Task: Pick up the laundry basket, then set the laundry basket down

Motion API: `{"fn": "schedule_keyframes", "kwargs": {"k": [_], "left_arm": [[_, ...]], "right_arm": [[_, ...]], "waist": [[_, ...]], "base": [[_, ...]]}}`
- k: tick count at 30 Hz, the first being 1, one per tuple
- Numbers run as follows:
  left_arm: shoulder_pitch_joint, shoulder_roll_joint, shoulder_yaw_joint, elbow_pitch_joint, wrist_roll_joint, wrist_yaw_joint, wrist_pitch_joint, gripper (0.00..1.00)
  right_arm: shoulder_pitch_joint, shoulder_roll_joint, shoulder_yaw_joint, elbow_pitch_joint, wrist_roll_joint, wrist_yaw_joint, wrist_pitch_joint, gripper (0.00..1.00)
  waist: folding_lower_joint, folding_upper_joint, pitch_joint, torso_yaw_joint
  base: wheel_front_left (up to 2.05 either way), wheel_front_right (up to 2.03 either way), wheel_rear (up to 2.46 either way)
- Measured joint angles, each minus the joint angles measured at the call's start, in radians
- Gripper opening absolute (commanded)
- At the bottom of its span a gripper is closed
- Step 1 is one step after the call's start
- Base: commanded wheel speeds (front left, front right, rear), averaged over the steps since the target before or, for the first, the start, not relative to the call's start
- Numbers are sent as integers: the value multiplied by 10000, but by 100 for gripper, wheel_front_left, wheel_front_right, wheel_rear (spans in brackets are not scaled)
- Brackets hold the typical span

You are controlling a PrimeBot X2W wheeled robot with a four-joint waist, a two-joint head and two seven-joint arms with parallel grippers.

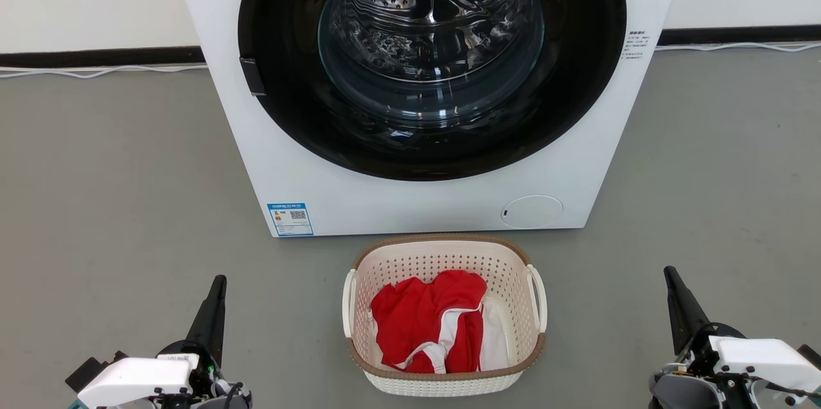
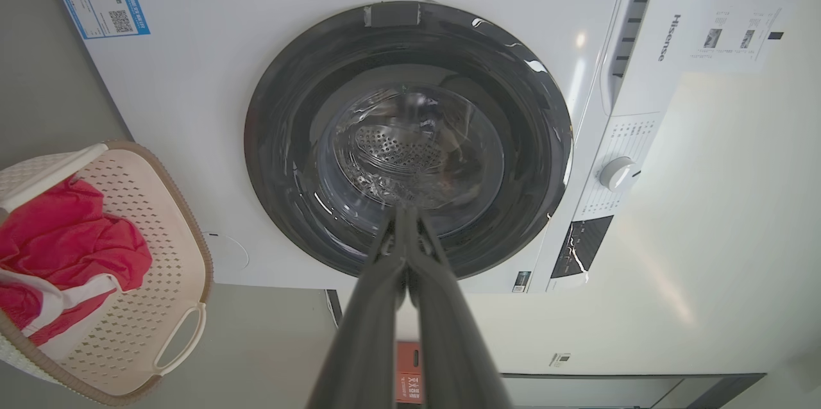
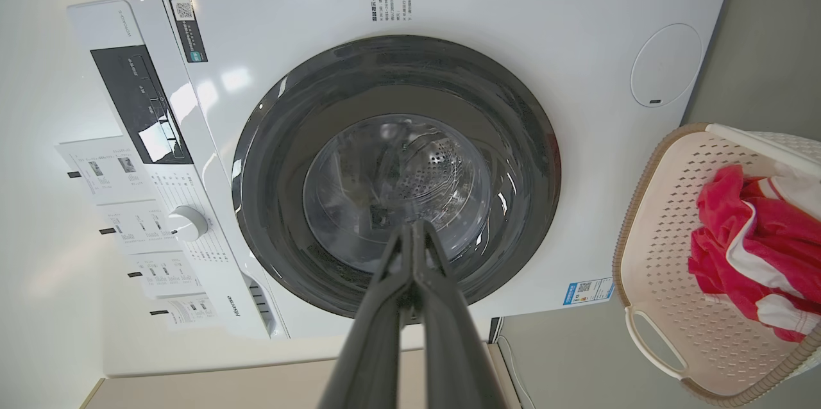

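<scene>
**A:** The left gripper (image 1: 219,282) and right gripper (image 1: 669,272) sit low in the head view, each with its fingers pinched tight together on nothing. The basket (image 1: 442,260) is on the floor (image 1: 128,204) just in front of the washer (image 1: 410,200), roughly centred under its door (image 1: 430,56). I can't tell if it touches the front panel. So I'd say the pick-up hasn't started. How would you go about it?

**B:** One gripper per side, I reckon. The left handle (image 1: 348,304) and right handle (image 1: 537,297) are thin loops, so those long fingers could hook through or pinch them. Both grippers are parked farther from the washer than the handles and well out to each side. Spread the fingers first, then bring both in together.

**A:** Tipping risk?

**B:** Probably a bit. The clothes (image 1: 426,322) are soft and piled toward the side away from the washer, so lift both handles evenly. I'd also pull slightly away from the washer so the rim doesn't scrape the panel. Then set it down flat.
</scene>
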Motion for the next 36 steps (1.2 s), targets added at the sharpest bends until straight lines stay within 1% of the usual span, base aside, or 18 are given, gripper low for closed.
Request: {"fn": "schedule_keyframes", "kwargs": {"k": [36], "left_arm": [[0, 0, 0, 0, 0, 0, 0, 0]], "right_arm": [[0, 0, 0, 0, 0, 2, 0, 0]], "waist": [[0, 0, 0, 0]], "base": [[0, 0, 0]]}}
